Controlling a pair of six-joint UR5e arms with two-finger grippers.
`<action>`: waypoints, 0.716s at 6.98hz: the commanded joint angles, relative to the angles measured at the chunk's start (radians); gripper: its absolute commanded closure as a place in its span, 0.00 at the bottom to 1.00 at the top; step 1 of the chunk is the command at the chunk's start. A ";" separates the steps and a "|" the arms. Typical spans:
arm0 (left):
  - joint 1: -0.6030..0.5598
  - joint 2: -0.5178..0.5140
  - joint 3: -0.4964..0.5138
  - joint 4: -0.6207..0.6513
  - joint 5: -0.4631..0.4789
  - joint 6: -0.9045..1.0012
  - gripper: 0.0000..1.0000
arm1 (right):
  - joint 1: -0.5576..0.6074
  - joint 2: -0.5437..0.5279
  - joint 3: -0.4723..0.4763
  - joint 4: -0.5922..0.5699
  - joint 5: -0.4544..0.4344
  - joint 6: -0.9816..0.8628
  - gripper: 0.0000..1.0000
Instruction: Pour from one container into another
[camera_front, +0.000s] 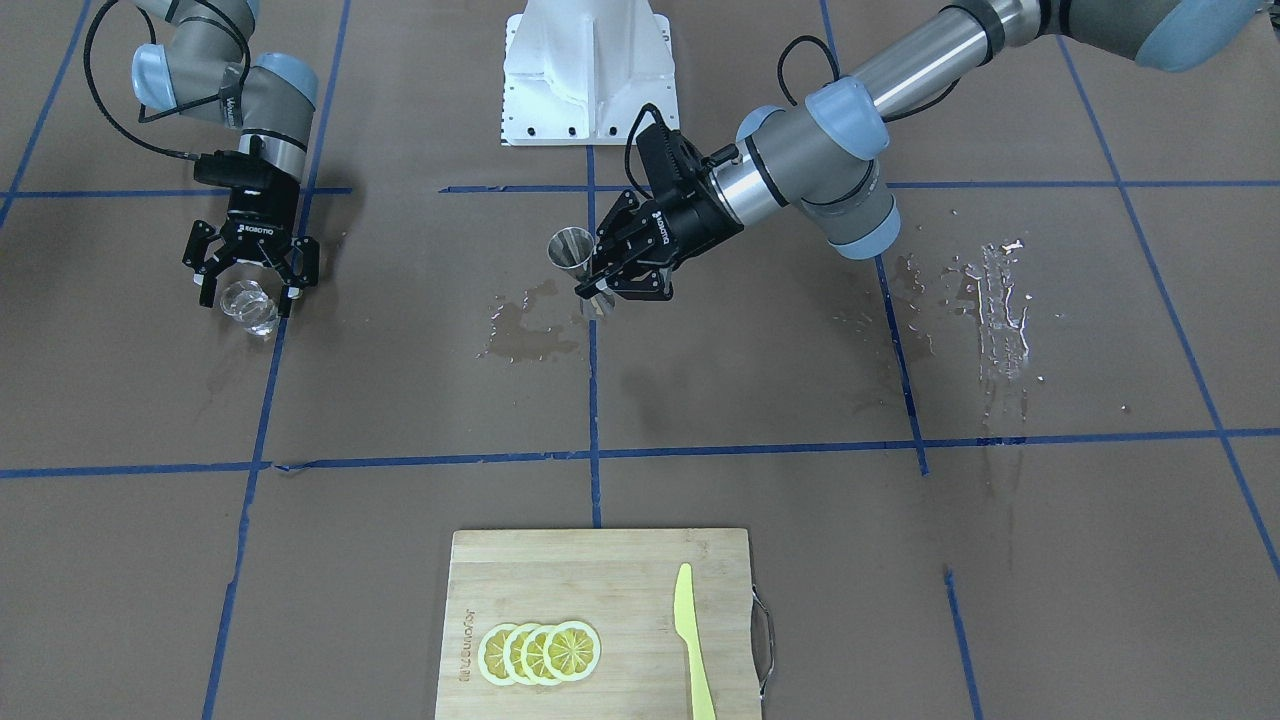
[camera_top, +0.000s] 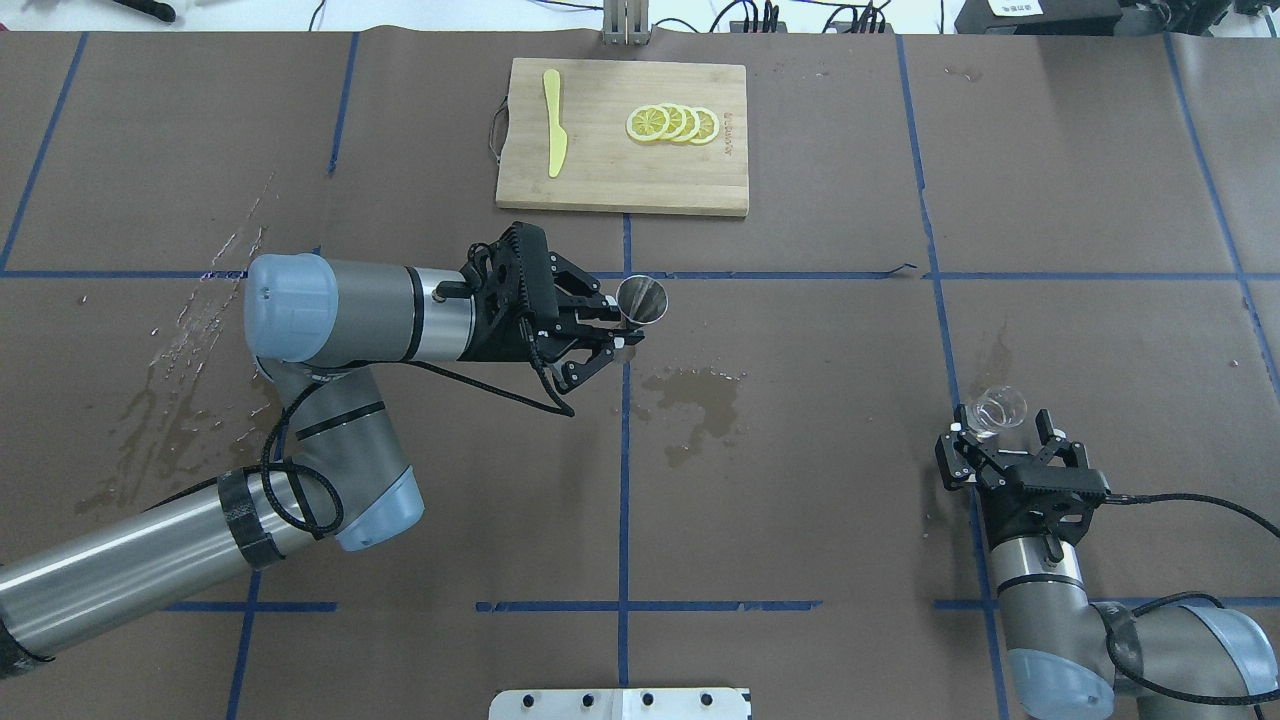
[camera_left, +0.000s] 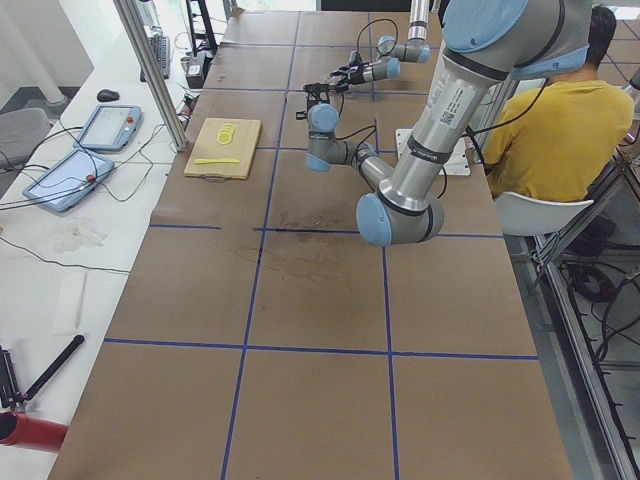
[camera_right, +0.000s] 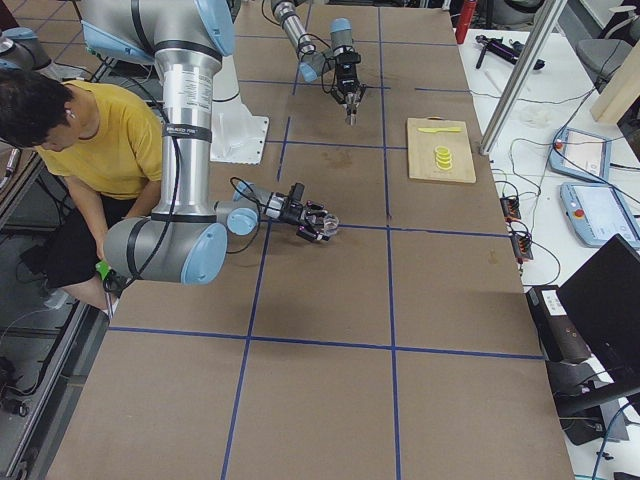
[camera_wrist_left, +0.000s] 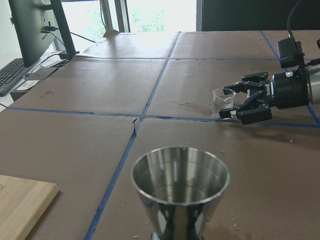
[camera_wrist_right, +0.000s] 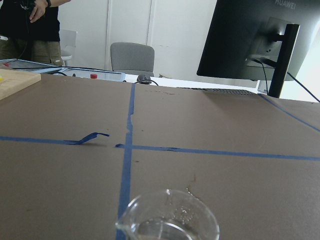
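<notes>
Left tool is closed on the waist of the steel jigger, which is upright at frame centre in the overhead view. Right tool is spread wide at lower right. The clear tumbler stands on the table between its fingertips; contact not discernible. Wet patch lies just below the jigger. Bare table runs between the tools.

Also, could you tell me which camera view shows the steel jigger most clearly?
The left wrist-mounted view: the jigger sits large in the foreground, its open top cup and inside visible. The overhead and front-facing views show it small, in the left gripper; the side views show only a speck; the right wrist view misses it.
</notes>
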 joint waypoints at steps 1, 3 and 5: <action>0.000 0.000 0.001 -0.002 0.000 0.000 1.00 | -0.004 0.007 -0.004 0.000 -0.002 0.000 0.38; 0.000 0.000 0.001 -0.018 0.000 0.000 1.00 | -0.005 0.009 -0.001 0.002 -0.001 0.009 0.79; 0.000 0.008 0.001 -0.028 0.000 0.000 1.00 | -0.004 0.010 0.007 0.003 -0.001 0.009 1.00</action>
